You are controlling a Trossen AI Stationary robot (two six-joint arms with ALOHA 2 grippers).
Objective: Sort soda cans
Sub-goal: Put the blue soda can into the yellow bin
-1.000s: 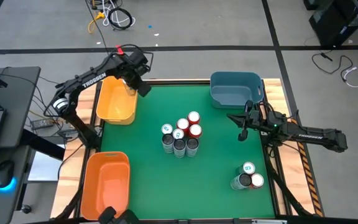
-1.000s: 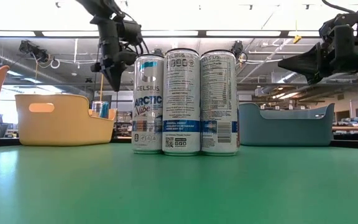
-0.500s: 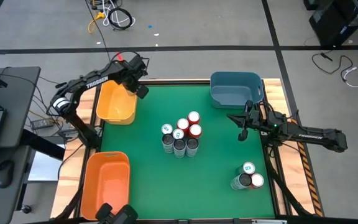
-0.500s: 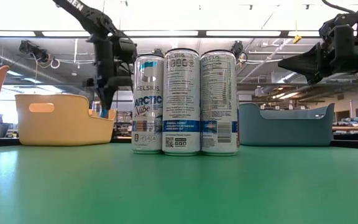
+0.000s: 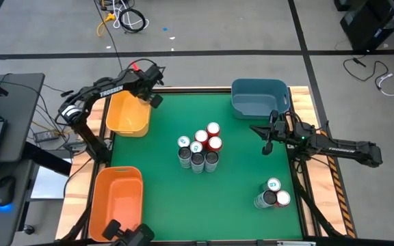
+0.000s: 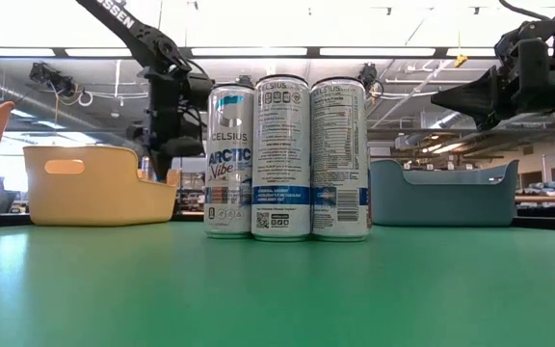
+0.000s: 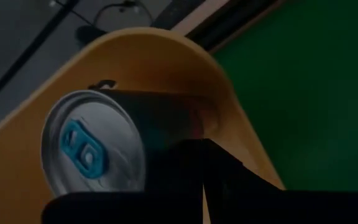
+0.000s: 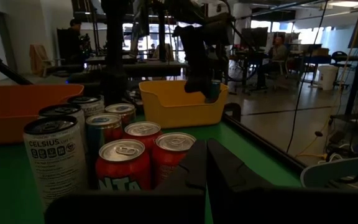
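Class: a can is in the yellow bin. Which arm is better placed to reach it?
Left. The left gripper is empty at the yellow bin; the right gripper waits near the blue bin.

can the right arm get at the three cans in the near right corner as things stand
Probably yes: the right pincer hangs over bare green table next to the three cans, with nothing between them.

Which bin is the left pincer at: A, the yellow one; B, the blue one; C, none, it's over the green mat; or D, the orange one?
A: the left pincer sits at the yellow bin, and the left wrist view shows a can inside that bin's curved yellow wall.
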